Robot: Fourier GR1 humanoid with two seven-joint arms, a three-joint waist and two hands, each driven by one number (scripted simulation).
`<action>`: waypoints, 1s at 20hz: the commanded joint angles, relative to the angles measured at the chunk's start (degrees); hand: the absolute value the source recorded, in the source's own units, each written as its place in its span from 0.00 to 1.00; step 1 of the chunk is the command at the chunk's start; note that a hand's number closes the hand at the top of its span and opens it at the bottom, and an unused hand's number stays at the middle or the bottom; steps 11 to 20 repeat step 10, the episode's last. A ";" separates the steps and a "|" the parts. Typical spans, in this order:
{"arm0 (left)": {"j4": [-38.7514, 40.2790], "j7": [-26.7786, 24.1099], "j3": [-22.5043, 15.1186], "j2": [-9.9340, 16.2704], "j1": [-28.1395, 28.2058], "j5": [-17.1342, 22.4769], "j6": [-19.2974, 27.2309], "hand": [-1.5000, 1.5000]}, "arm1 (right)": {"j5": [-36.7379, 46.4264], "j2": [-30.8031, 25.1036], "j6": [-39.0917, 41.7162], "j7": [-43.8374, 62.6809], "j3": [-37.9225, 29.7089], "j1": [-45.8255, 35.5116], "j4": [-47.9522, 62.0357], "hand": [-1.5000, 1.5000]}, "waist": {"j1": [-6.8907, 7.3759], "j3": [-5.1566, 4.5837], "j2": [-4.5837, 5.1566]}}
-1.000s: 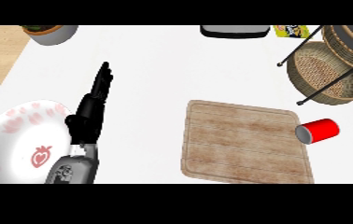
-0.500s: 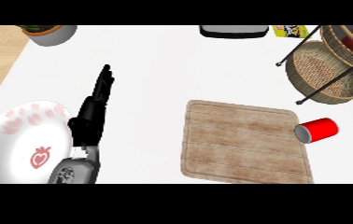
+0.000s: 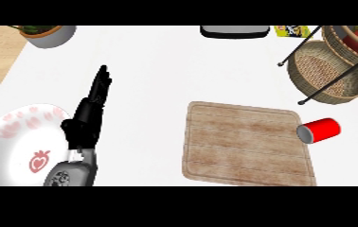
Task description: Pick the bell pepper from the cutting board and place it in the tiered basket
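my left hand (image 3: pixel 89 111) is held edge-on above the bench (image 3: pixel 161 65), fingers straight and pressed together, beside the plate (image 3: pixel 28 136); my right hand is out of view. i can see only part of the bell pepper: the cutting board (image 3: pixel 245 145) is bare, and the upper tier of the tiered basket (image 3: pixel 323 72) shows some of it. i'd look into the basket's upper tier before committing either hand.

A: What's on the cutting board (image 3: pixel 246 145)?
B: Nothing. Red cup (image 3: pixel 319 129) lies on its side, touching the board's rt edge.
A: Basket?
B: Tiered basket (image 3: pixel 323 70) just beyond the board's far rt corner.
A: Hands?
B: Left hand (image 3: pixel 89 112) well left of the board, fingers straight, beside a plate (image 3: pixel 24 136).
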 commanded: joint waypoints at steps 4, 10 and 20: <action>0.10 -1.64 0.96 0.50 1.58 0.53 -0.14 0.50 | -8.52 -13.37 7.08 -7.62 -12.99 11.04 11.13 0.00 | -0.91 0.17 0.12; -0.45 0.06 -0.11 -0.84 1.03 -0.35 0.92 0.50 | -11.96 -18.59 13.12 -21.27 -19.21 26.25 19.76 0.00 | -1.66 0.34 0.09; -0.45 0.06 -0.11 -0.84 1.03 -0.35 0.92 0.50 | -11.96 -18.59 13.12 -21.27 -19.21 26.25 19.76 0.00 | -1.66 0.34 0.09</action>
